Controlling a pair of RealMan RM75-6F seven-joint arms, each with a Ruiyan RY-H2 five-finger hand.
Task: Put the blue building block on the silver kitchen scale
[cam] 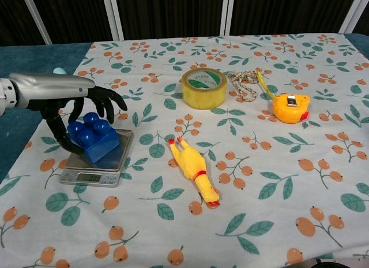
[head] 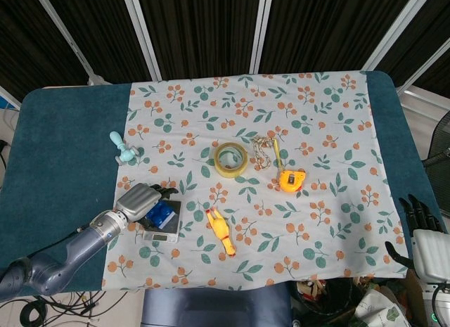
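Observation:
The blue building block (cam: pixel 93 138) (head: pixel 160 214) sits on the plate of the silver kitchen scale (cam: pixel 115 159) (head: pixel 163 232) at the cloth's front left. My left hand (cam: pixel 69 101) (head: pixel 139 200) reaches in from the left and still cups the block. Its thumb lies against the block's near left side and its dark fingers (cam: pixel 109 104) arch over the far side. My right hand (head: pixel 424 237) hangs off the table's right front corner, fingers apart, holding nothing.
A yellow rubber chicken (cam: pixel 193 170) lies just right of the scale. Further back are a roll of yellow tape (cam: pixel 203 87), a coiled cord (cam: pixel 245 83) and an orange tape measure (cam: pixel 290 108). A small teal toy (head: pixel 124 150) lies at the cloth's left edge.

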